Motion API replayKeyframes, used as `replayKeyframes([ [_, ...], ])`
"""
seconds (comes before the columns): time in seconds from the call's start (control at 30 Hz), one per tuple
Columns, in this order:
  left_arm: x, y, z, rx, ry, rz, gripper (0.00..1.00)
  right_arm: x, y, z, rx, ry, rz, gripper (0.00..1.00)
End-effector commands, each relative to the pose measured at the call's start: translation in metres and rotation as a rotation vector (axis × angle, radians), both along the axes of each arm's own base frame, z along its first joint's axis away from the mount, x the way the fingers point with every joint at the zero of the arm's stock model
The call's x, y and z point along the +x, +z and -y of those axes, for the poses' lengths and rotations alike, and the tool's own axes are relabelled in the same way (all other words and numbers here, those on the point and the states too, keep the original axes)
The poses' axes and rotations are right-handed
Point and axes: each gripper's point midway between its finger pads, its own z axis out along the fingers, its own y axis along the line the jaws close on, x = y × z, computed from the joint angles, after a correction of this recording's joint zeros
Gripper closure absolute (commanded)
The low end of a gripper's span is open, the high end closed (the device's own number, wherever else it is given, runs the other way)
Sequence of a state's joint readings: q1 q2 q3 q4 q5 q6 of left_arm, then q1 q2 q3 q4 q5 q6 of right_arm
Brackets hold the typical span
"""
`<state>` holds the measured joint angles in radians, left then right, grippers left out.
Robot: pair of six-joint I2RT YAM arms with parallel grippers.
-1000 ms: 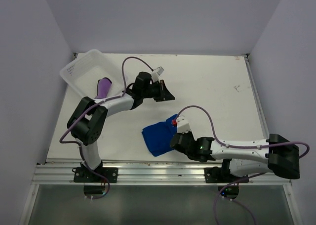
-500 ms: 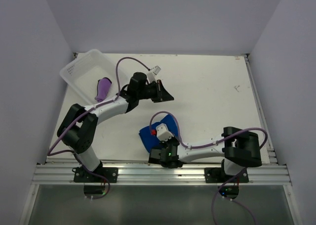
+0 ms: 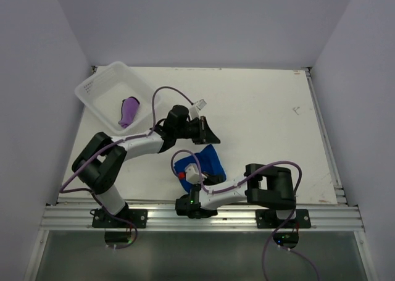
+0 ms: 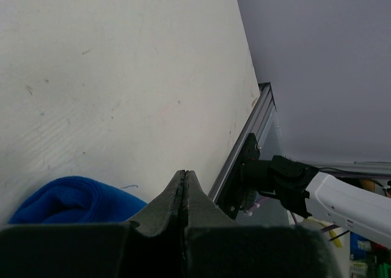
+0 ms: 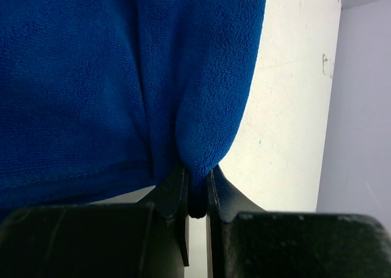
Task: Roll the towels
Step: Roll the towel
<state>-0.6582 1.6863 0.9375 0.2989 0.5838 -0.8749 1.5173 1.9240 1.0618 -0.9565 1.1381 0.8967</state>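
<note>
Fuzzy blue towel; rounded fold in right gripper

The white worktop carries a white basket at its far left corner. A blue towel lies bunched near the front edge.

Overhead view, wrist close-ups sharing blue towel

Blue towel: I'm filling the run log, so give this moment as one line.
right tool: shut on blue towel edge | left tool: shut, holding nothing | purple towel: in white basket
</note>
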Motion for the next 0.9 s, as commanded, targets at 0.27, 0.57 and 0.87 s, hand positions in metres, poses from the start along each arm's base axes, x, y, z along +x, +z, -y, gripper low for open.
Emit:
replayKeyframes([
  [0.27, -0.031, -0.029, -0.004, -0.039, -0.012, -0.028, 1.0, -0.002, -0.014, -0.006, -0.072, 0.029, -0.024, 1.0],
  [0.57, -0.032, -0.06, -0.014, 0.055, 0.004, -0.037, 1.0, -0.004, -0.028, -0.012, -0.122, 0.051, -0.071, 1.0],
  [0.87, -0.028, -0.108, -0.032, 0.194, 0.064, -0.047, 1.0, -0.008, -0.029, -0.013, -0.12, 0.064, -0.107, 1.0],
])
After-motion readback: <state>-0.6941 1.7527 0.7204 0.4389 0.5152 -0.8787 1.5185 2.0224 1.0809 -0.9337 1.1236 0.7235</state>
